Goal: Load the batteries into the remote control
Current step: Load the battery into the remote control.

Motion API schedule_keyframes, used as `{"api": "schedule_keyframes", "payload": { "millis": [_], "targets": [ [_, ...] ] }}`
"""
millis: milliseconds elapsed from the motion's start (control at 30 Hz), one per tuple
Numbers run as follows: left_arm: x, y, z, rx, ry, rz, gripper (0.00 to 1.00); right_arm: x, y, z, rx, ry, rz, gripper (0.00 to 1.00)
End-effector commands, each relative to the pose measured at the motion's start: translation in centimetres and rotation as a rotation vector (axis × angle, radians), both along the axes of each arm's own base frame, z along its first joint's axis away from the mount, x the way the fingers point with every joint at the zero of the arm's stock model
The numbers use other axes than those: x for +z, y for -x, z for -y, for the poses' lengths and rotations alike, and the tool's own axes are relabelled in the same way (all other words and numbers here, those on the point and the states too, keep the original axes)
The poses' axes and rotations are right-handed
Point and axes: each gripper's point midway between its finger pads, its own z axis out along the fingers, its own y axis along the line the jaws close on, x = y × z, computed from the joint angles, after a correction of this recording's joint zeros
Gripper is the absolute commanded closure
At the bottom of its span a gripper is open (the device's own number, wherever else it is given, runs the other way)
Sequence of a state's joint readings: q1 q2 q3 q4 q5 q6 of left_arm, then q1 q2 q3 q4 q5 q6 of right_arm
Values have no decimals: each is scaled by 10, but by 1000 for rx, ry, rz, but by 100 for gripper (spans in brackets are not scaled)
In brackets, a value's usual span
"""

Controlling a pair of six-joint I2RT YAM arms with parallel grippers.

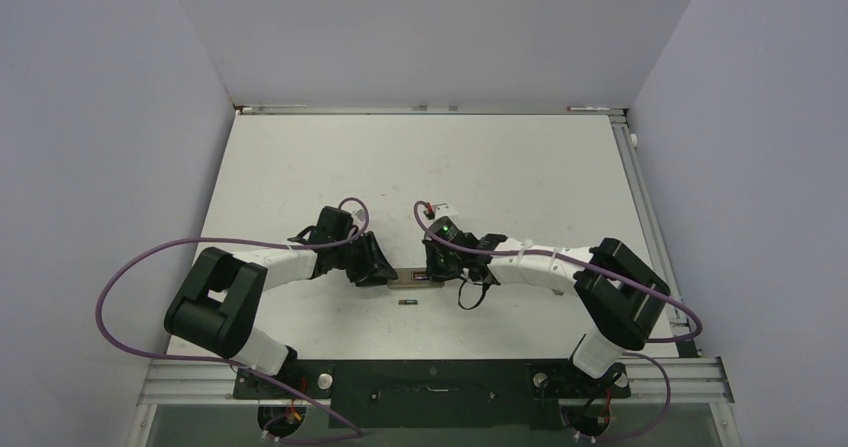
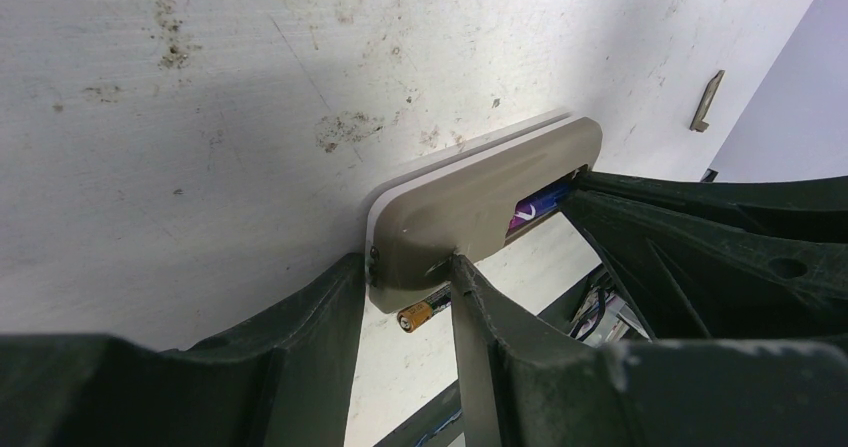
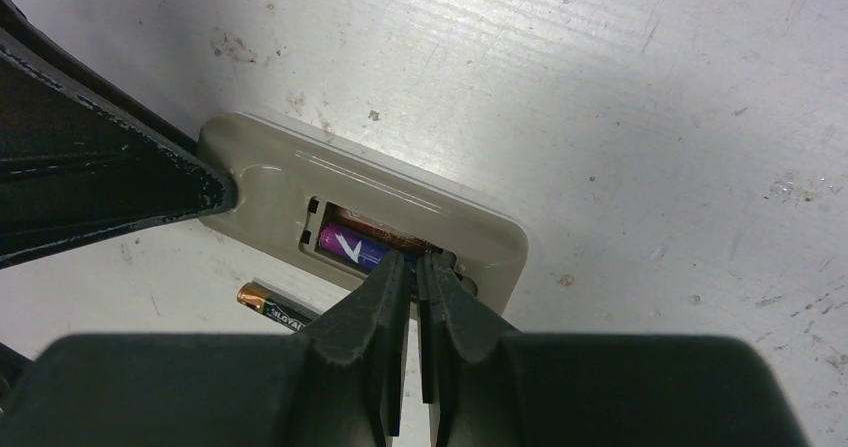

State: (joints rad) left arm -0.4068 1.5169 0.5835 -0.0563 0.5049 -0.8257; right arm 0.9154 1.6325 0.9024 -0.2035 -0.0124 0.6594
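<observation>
The remote control (image 1: 411,277) lies back up on the table between my two grippers. In the left wrist view my left gripper (image 2: 408,267) is shut on the near end of the remote (image 2: 490,197), one finger against its short end. In the right wrist view the open recess of the remote (image 3: 260,162) holds one purple battery (image 3: 350,245). My right gripper (image 3: 415,262) is shut, its tips pressed down on that battery's right end. The second battery (image 3: 272,307) lies loose on the table beside the remote; it also shows in the top view (image 1: 406,303) and the left wrist view (image 2: 415,314).
A small flat beige cover piece (image 2: 707,100) lies on the table beyond the remote. Grey walls close in the table on three sides. The black and metal base rail (image 1: 430,379) runs along the near edge.
</observation>
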Motion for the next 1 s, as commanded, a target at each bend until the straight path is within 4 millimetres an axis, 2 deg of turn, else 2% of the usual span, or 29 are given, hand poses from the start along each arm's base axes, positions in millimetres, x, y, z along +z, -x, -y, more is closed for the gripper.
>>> {"api": "schedule_keyframes", "payload": {
  "millis": [0,667,767,967],
  "targets": [
    [1,-6,4,-22,-1,37,66,-16,31,-7,70,26,-84,91],
    [4,-7,6,-23,11,45,66,-31,53,0,116,151,-95,91],
    [4,-7,6,-22,12,45,66,-33,50,0,106,163,-90,91],
    [3,-6,6,-23,12,43,66,-19,38,-4,89,166,-39,91]
  ]
}}
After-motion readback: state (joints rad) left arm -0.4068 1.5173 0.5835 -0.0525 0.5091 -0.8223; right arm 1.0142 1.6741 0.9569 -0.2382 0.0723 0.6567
